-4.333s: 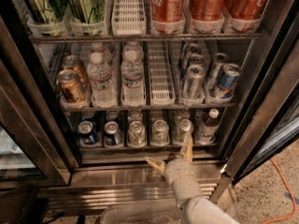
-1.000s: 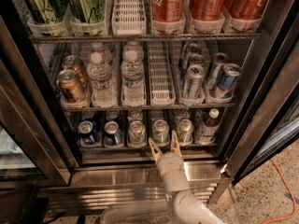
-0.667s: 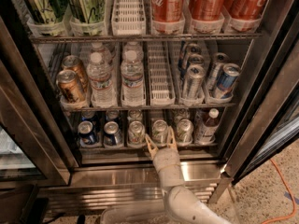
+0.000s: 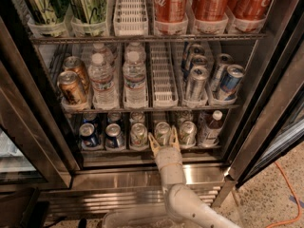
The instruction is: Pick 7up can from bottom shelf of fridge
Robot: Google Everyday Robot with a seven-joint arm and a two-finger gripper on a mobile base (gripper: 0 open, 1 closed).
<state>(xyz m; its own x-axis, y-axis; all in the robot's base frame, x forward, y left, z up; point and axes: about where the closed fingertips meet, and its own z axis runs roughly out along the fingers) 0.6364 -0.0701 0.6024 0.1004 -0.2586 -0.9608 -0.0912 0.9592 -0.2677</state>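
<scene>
The pale two-finger gripper [image 4: 164, 140] is spread open, one finger on each side of the small silver-green 7up can [image 4: 162, 129]. The can stands at the front of the wire bottom shelf [image 4: 114, 149] in the tall fridge [image 4: 118, 177].

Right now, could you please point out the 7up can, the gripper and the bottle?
7up can [image 4: 162, 127], camera view, silver top.
Gripper [image 4: 163, 137], camera view, midway between open fingers straddling that can.
Bottle [image 4: 209, 130], camera view, its body.

Smooth off-white arm [image 4: 184, 207] with a rounded elbow and a cylindrical wrist. The gripper [image 4: 163, 136], at the near edge of the bottom shelf [image 4: 102, 150], has two tan-yellow fingers [image 4: 153, 145], spread apart.
</scene>
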